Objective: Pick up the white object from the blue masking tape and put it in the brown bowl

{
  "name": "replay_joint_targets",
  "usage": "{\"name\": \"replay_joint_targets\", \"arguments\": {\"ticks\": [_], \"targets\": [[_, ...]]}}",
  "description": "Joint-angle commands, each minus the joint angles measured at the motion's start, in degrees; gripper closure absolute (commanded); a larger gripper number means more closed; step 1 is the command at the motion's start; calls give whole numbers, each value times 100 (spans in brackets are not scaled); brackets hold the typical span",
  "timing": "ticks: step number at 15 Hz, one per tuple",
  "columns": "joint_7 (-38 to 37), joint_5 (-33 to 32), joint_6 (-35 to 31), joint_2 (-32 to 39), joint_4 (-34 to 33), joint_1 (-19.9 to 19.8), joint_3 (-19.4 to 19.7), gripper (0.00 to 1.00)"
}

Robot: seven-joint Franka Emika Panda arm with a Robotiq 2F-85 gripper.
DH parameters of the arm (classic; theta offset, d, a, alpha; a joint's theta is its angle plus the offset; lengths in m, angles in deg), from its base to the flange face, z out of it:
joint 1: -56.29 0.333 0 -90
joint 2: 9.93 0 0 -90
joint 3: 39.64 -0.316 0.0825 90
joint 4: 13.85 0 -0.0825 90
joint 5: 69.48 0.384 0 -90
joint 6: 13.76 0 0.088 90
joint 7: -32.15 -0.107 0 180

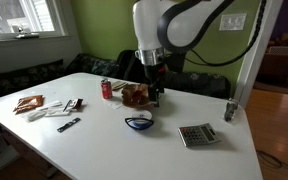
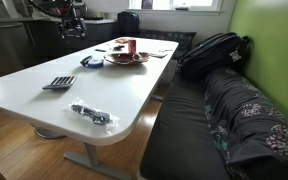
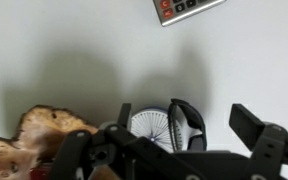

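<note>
The blue masking tape lies on the white table with the white object in its hole. It also shows in an exterior view. The brown bowl stands just behind it, next to a red can. In the wrist view the white object is a round piece with fine radial lines. The tape's dark rim is at its right and the bowl is at the left. My gripper hangs open and empty above the table, over the tape and beside the bowl; the wrist view shows its fingers spread apart.
A grey calculator lies near the tape; it also shows in the wrist view. A red soda can stands by the bowl. Packets and papers lie further along the table. A black item sits near the table edge, and a backpack is on the bench.
</note>
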Motion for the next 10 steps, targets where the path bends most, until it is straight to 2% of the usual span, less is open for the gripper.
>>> {"name": "replay_joint_targets", "arguments": {"ticks": [1,4,7,10], "targets": [[75,121,72,273,-219,346,252,0],[69,108,252,792,-691,598,320,0],[-295,767,-258,890,-714,338,381,0],[-160,1465,-630,1081,-614,-13,492,0]]}}
